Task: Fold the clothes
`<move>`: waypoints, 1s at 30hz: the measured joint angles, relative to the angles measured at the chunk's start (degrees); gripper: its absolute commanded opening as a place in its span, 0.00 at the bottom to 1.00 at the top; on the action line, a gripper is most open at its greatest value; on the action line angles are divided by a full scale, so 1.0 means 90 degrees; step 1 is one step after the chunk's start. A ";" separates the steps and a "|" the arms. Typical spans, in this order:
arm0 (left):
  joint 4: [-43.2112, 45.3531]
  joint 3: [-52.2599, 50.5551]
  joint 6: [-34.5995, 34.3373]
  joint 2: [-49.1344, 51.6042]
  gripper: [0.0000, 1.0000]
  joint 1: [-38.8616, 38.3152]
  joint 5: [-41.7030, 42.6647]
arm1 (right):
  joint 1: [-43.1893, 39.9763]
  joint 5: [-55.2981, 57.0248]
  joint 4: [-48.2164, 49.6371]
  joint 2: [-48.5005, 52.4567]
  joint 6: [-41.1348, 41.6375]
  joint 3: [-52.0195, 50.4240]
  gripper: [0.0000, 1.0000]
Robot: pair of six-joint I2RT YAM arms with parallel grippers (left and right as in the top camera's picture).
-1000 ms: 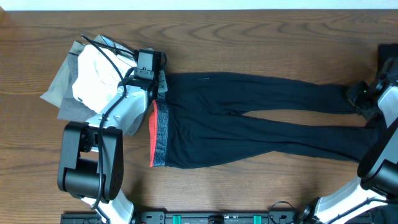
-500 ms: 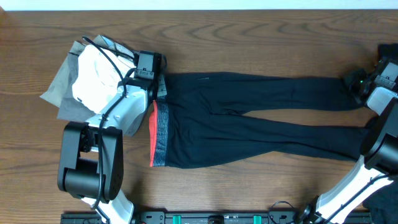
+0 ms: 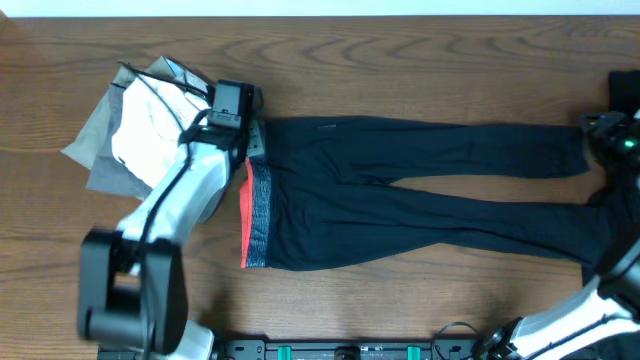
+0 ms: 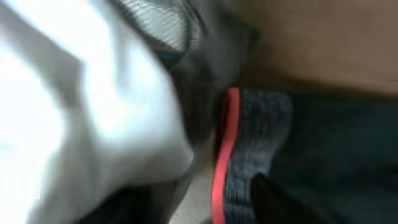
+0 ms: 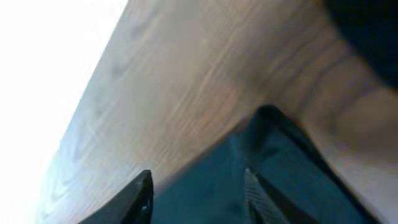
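**Desk:** Where are the clothes?

**Operator:** The black leggings (image 3: pixel 400 200) lie flat and full length on the table (image 3: pixel 400 60). Their legs run straight away from the grey, coral-edged waistband (image 3: pixel 257 215). A heap (image 3: pixel 135 135) of white and grey pieces sits just beside the waistband, on the side away from the legs.

**Desk:** And your grippers?

**Operator:** My left gripper (image 3: pixel 245 125) is at one end of the waistband, next to the heap. Its wrist view is a blur, but its jaws are apart. My right gripper (image 5: pixel 198 183) is at the cuffs (image 3: pixel 575 150), the end farthest from the waistband. Its jaws are apart over the dark cloth and clamped on nothing.

**Desk:** How will the leggings handle?

**Operator:** Light, limp and stretchy, I reckon. If I pinch them at one point, the rest will likely sag and drag. I'd take the waistband at a corner, where the elastic should be firmer, and take the cuffs through both layers. Then I'd lift low and lay the cuffs onto the waistband.
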 measured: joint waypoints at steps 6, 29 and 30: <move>-0.1054 0.0143 -0.0005 -0.1508 0.59 0.0029 0.0005 | -0.0357 -0.0151 -0.1353 -0.1129 -0.0255 0.0022 0.58; -0.3281 -0.2368 -0.1462 -0.2385 0.62 0.0032 0.2101 | -0.0117 0.1355 -0.5226 -0.2268 -0.0661 0.0034 0.68; -0.2987 -0.2574 -0.1494 -0.2329 0.62 0.0032 0.2205 | -0.0109 0.1360 -0.5258 -0.2271 -0.0678 0.0034 0.68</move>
